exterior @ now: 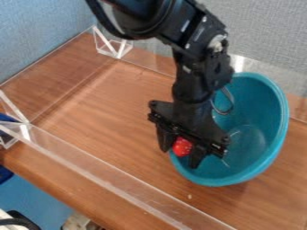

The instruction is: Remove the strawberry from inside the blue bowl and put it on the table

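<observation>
My gripper (184,148) is shut on the small red strawberry (182,148), holding it just above the left rim of the blue bowl (258,126). The bowl is a glossy teal round dish at the right of the reddish-brown table (96,99). The black arm comes down from the top centre and hides part of the bowl's left inner wall. The strawberry shows between the dark fingers, lifted off the bowl's floor.
Low clear acrylic walls (102,166) edge the table at the front and left, with a clear corner bracket (110,42) at the back. Bare wood stretches left of the bowl. A blue backdrop stands behind.
</observation>
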`<action>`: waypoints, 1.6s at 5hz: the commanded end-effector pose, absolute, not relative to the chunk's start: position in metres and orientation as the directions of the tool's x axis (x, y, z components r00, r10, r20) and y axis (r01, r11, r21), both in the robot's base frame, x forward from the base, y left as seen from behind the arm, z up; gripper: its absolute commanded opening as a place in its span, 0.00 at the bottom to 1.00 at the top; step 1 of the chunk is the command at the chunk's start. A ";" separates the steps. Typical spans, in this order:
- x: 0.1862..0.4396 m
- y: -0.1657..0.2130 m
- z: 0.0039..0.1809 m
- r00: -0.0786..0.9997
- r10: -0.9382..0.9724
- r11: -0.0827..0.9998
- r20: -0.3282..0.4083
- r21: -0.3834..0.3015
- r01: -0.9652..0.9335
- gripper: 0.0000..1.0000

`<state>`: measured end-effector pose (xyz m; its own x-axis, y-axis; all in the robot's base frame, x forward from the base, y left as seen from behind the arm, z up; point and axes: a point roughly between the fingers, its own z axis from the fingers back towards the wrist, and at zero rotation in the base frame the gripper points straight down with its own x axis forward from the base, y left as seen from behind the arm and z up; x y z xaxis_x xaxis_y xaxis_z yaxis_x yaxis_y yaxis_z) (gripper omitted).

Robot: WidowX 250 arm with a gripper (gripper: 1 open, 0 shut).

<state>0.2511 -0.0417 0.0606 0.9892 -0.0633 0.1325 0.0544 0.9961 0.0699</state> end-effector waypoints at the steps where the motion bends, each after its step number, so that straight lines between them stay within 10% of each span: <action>1: 0.253 -0.035 0.075 0.982 -0.036 0.998 0.185 0.056 0.026 0.00; 8: 0.232 -0.005 0.070 0.987 0.021 0.998 0.160 0.057 -0.030 0.00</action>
